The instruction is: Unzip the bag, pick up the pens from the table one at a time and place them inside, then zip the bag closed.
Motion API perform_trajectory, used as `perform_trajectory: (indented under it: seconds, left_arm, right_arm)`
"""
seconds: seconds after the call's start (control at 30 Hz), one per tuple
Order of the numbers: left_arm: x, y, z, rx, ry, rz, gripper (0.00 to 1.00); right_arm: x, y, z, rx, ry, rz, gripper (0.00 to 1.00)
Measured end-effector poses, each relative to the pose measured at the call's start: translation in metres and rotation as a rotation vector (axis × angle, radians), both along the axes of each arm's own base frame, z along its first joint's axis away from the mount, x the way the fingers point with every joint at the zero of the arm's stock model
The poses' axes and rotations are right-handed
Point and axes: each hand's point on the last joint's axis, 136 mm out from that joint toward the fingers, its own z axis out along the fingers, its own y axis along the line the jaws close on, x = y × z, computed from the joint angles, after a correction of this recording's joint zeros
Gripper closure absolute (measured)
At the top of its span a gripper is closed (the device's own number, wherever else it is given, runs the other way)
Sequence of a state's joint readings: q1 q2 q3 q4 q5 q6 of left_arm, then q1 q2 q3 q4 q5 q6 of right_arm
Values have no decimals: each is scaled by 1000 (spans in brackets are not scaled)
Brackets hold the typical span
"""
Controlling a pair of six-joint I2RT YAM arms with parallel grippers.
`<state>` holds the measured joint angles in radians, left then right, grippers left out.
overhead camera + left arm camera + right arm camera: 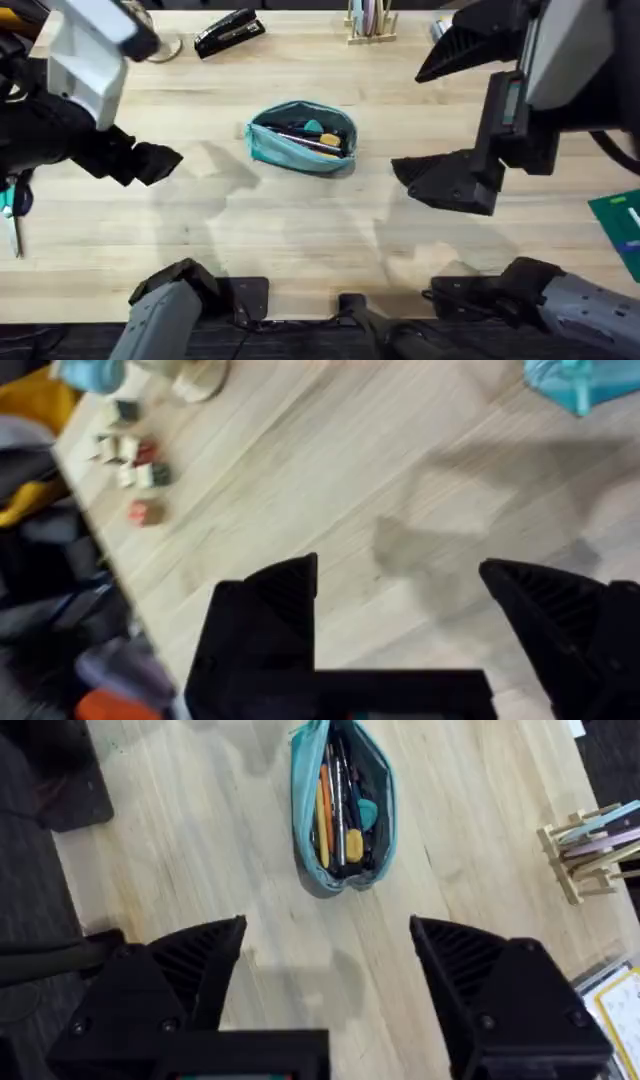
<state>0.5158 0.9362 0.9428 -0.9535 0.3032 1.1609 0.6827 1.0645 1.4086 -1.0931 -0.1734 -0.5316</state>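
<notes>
- While the bag (301, 137) lies gaping on the table (300, 230) with pens already inside, the step in hand looks like zipping it shut, since no loose pen is visible on the bare wood around it.
- Left fingers (150, 163) stand wide apart and hold nothing; the bag sits well off to their inner side, its teal corner (580, 382) just showing beyond the fingertips in the left wrist view.
- Right fingers (445, 120) are also spread wide and empty; the bag (342, 805) lies straight ahead of them, past the gap between the two tips, with open table between.
- To close it well, one set of fingers should pin the fabric at one end of the pouch while the other takes the zipper pull and draws it along the full length; without that anchor the soft pouch will likely slide or bunch.
- The contents should be tucked below the zipper line first, as a slim black pen (340, 800) and a yellow-orange one (322, 815) lie lengthwise near the mouth and could snag the slider.
- Where the pull strap sits cannot be made out.
- Count: one bag; two pens picked out inside it, among other small coloured items that cannot be counted; two pairs of fingers.
</notes>
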Motion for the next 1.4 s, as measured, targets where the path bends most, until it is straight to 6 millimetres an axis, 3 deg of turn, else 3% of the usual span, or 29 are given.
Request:
perform_trajectory:
  seconds: [0.2,0.33,0.4,0.53,0.57,0.7,0.8,0.87,1.13,1.17,1.4]
  left_arm:
    - [21,-15,-32,-258,6,-228,10]
    - [18,-24,-45,-327,49,-273,10]
    - [14,-34,-64,-422,113,-331,10]
    - [14,-37,-71,-471,132,-346,10]
    - [14,-41,-73,-507,135,-354,10]
    - [12,-45,-72,-540,140,-358,10]
    - [11,-48,-71,-553,141,-359,8]
    - [7,-42,-78,-511,183,-350,8]
    - [2,-38,-84,-479,221,-341,7]
    - [1,-37,-85,-472,231,-340,8]
    - [-3,-38,-86,-472,249,-343,7]
  right_arm:
    - [6,6,9,35,-36,4,4]
    - [6,14,10,66,-21,18,4]
    - [12,35,7,143,81,-3,4]
    - [15,55,7,229,183,-17,4]
    - [15,69,10,307,289,-40,4]
    - [15,80,8,368,429,-114,4]
    - [13,97,0,394,564,-175,4]
    - [6,135,-14,384,619,-206,4]
    - [15,162,-41,388,660,-471,4]
    - [15,173,-53,396,715,-562,4]
    - [14,184,-81,416,894,-830,4]
